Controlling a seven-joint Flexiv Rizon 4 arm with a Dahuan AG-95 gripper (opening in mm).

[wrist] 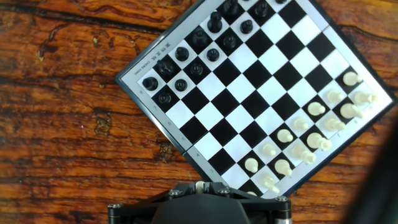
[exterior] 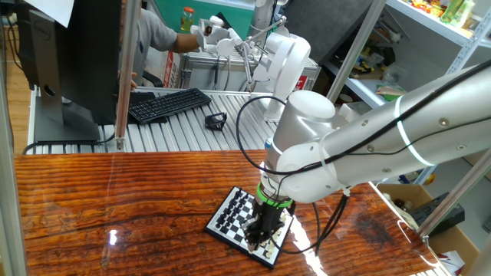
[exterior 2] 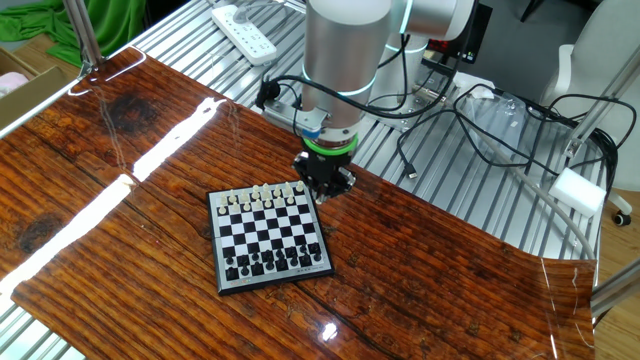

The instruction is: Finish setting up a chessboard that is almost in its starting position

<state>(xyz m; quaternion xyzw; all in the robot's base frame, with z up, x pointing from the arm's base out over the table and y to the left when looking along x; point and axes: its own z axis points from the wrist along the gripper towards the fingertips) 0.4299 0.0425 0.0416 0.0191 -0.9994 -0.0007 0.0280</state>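
Chessboard (exterior 2: 268,239) on wooden table (exterior 2: 120,210), cream (exterior 2: 262,196) and black pieces (exterior 2: 272,262) ranked along opposite edges, set-up seemingly near complete; pincer (exterior 2: 322,189) low over cream-side corner, nearly closed.

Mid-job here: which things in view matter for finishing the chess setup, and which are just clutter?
Job:
chessboard
cream pieces
black pieces
gripper, at the board's cream-side corner; the jaws are nearly shut

Clutter:
keyboard
power strip
loose cables
monitor
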